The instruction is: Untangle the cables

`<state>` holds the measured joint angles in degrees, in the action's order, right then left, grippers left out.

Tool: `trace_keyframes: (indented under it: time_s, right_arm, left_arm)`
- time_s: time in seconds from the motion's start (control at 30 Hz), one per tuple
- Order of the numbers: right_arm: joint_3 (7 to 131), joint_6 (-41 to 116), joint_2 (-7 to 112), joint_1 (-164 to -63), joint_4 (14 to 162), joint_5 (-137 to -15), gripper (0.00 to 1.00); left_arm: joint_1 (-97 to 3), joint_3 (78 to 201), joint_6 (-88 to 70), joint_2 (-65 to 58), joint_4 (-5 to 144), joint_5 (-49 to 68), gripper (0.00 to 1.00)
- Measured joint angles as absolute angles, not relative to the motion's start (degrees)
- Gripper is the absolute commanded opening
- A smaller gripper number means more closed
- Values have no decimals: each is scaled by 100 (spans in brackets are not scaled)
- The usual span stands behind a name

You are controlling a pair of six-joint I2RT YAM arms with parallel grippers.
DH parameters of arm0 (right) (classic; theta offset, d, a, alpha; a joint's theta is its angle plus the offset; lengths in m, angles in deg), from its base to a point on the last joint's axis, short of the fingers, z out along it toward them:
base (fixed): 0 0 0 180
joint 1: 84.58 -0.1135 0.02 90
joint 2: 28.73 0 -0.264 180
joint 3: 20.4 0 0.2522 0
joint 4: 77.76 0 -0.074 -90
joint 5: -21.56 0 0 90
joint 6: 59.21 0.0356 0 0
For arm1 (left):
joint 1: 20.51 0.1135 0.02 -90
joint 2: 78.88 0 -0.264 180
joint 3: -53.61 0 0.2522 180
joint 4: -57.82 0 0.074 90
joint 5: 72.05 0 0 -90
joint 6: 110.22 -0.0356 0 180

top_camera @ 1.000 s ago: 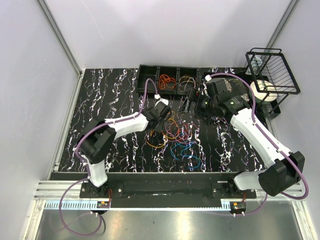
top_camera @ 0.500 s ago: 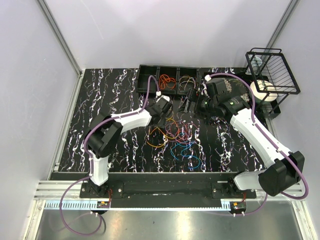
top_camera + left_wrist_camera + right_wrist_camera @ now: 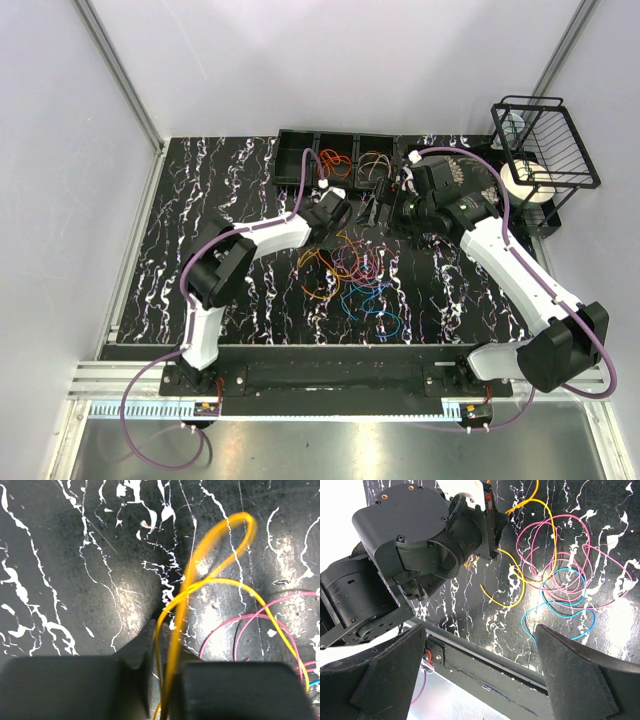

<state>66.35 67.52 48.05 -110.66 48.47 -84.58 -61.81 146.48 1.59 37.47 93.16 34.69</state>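
The left fingers (image 3: 100, 680), nearly closed, pinch a thin yellow wire loop (image 3: 192, 575). The right fingers (image 3: 395, 680) gape wide over the black marbled worktop (image 3: 600, 515), holding nothing.

yellow cable (image 3: 186, 587) blurred, its lower end hidden inside left end effector (image 3: 161, 660), pink cable (image 3: 280, 601) cut off at right edge
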Motion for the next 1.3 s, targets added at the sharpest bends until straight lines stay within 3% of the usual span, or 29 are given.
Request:
trace_keyframes:
  time_s: [0.4,0.6,0.9,1.3]
  right_arm:
    - [6613,6752,4783,-11066,4867,-8458,96]
    - [6583,6752,4698,-11066,4886,-8455,95]
    - [6567,6760,4643,-11066,4972,-8440,96]
    - [6445,6844,4416,-11066,5009,-8440,95]
  left_arm:
    - [-6162,14646,207,3645,9495,3375,0]
    - [-6052,14775,91,2637,10252,3316,0]
    - [-5998,16218,-184,1496,11097,3490,0]
    - [-5130,19039,-545,1914,11913,3735,0]
